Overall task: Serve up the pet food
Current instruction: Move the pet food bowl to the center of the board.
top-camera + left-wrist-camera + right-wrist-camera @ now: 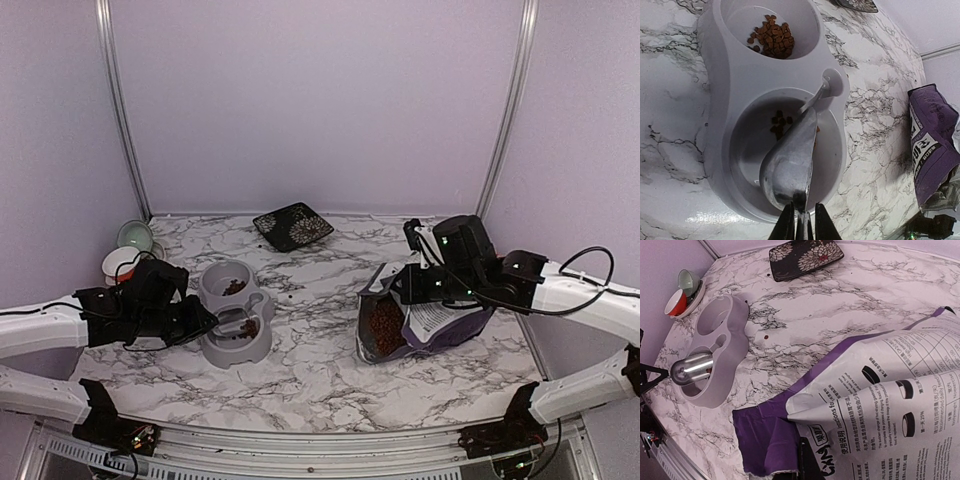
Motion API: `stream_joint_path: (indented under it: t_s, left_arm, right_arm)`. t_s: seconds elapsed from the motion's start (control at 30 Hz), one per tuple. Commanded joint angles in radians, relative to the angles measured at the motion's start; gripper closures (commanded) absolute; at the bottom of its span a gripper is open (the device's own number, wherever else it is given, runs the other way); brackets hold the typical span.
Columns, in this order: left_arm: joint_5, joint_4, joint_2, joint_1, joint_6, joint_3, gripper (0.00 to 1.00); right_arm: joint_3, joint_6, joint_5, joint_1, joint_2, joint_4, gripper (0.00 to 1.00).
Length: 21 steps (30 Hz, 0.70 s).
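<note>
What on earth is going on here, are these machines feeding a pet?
The left gripper holds a metal scoop tipped over the near half of a grey double bowl, where a few kibble pellets lie. The far half holds a small heap. The right gripper grips the edge of the purple bag, which lies open with more kibble inside.

We see a white marble tabletop (320, 360) veined grey and black. Upper middle of the left wrist view, reddish-brown kibble pellets (772, 37) show against a plain grey plastic double bowl (740, 75); the metal scoop (787, 170) is mirror-silver. The purple-and-white bag (880, 390) carries black print; the black square plate (805, 257), white flowers.
</note>
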Motion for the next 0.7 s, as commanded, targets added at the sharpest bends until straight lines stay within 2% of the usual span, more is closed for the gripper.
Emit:
stream_joint_path:
  t_s: [0.0, 0.3, 0.67]
  left_arm:
    - [0.026, 0.131, 0.083, -0.016, 0.031, 0.07, 1.0]
    - [0.029, 0.154, 0.176, -0.051, 0.059, 0.131, 1.0]
    - [-0.029, 0.033, 0.003, -0.051, 0.074, 0.053, 1.0]
  right_arm:
    - [-0.006, 0.0, 0.092, -0.037, -0.04, -0.029, 1.0]
    - [-0.017, 0.004, 0.106, -0.044, -0.083, -0.055, 1.0]
    - [-0.009, 0.018, 0.08, -0.044, -0.076, -0.043, 1.0]
